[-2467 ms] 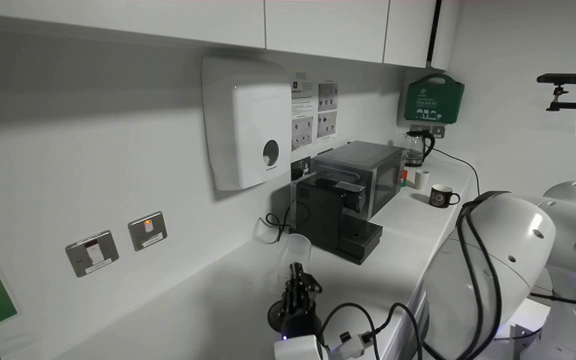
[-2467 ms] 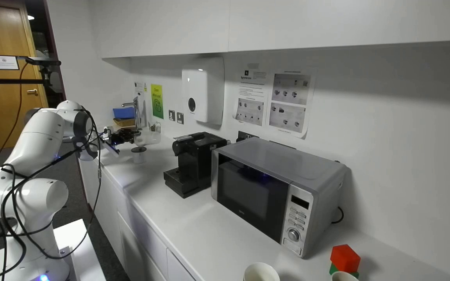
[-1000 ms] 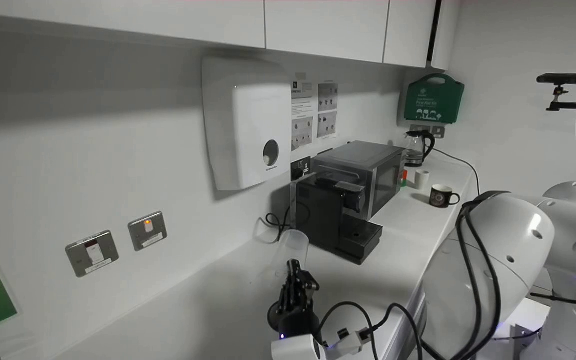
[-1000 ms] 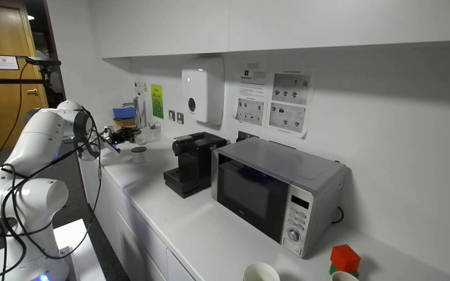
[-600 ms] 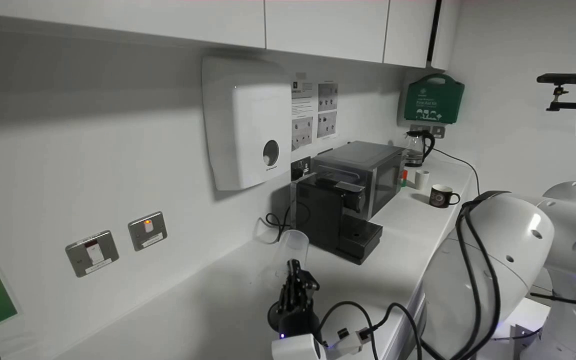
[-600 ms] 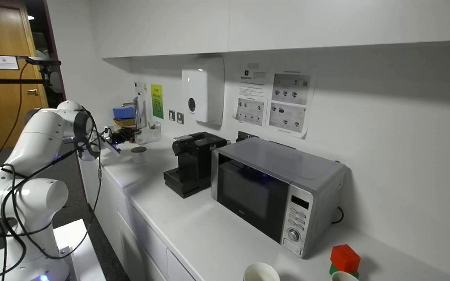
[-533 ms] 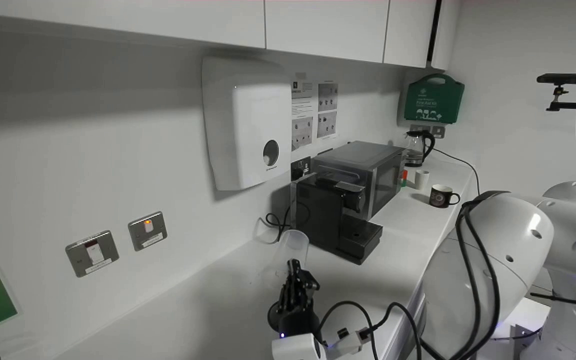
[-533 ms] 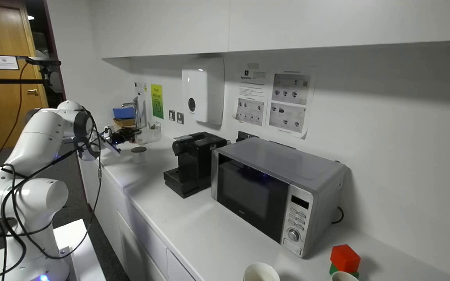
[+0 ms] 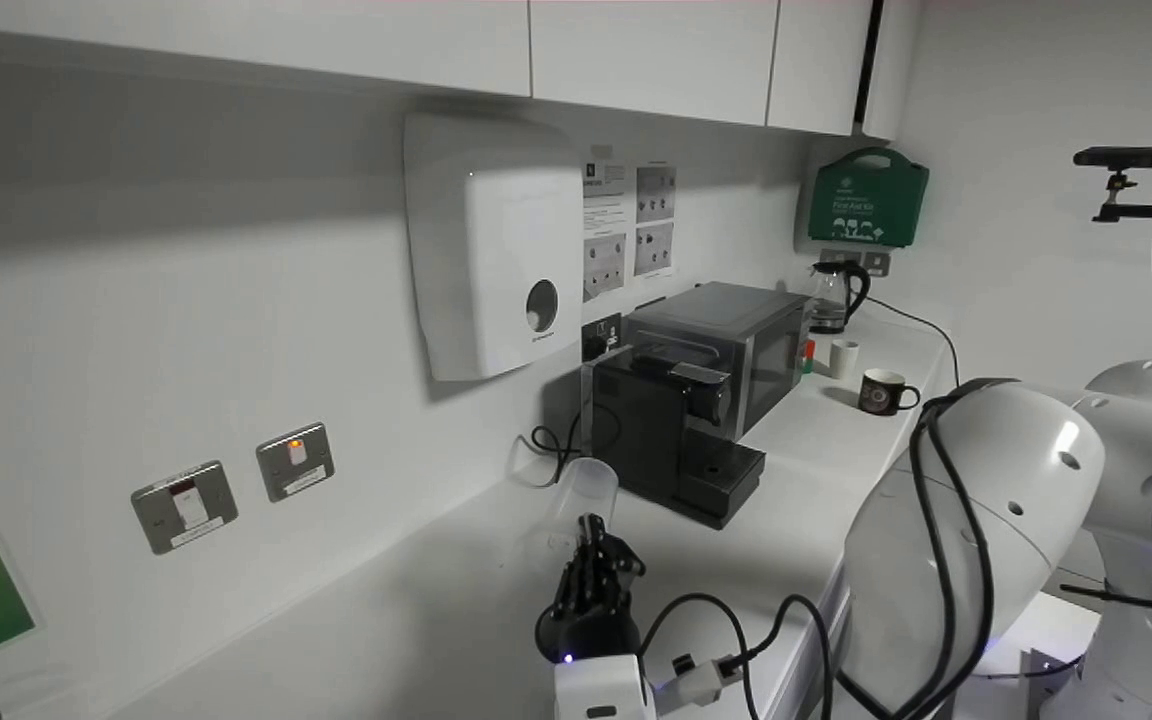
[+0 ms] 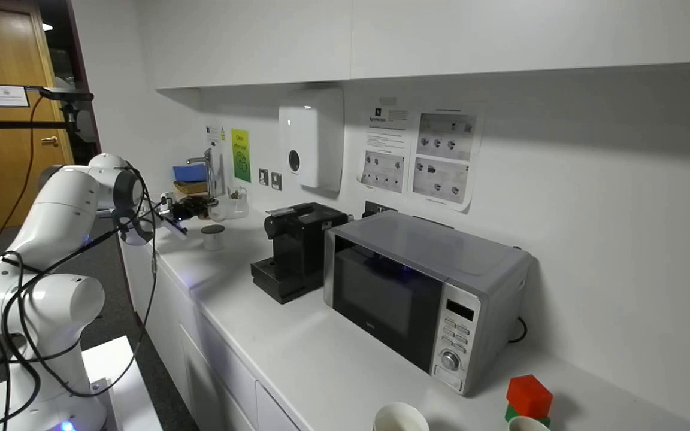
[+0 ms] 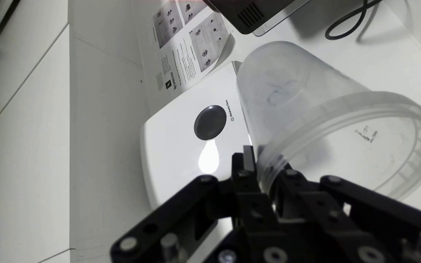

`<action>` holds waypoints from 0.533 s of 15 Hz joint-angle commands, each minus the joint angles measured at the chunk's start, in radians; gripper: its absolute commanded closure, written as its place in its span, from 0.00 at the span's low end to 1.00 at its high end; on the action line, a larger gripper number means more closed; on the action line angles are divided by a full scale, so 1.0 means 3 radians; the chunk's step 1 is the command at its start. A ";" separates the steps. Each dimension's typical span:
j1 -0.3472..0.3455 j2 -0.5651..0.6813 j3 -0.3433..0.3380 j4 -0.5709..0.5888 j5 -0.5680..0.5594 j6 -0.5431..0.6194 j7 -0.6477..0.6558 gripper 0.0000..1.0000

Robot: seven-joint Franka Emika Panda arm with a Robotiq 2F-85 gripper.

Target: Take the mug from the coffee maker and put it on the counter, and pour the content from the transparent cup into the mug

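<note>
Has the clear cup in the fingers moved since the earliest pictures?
Yes: in an exterior view, the clear cup has shifted slightly up and left in the picture, relative to the coffee maker.

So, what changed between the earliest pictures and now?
In an exterior view, the gripper and the transparent cup it holds moved slightly up the picture. The cup's tilt looks changed too: in an exterior view it covers less of the clear container behind it. Nothing was taken hold of or let go. The mug, coffee maker and microwave stayed put.
</note>
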 commanded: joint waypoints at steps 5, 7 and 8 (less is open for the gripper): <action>-0.0058 -0.0203 0.0070 -0.0137 0.0121 -0.0058 0.0295 0.98; -0.0058 -0.0262 0.0071 -0.0168 0.0148 -0.0075 0.0346 0.98; -0.0060 -0.0291 0.0073 -0.0180 0.0161 -0.0072 0.0369 0.98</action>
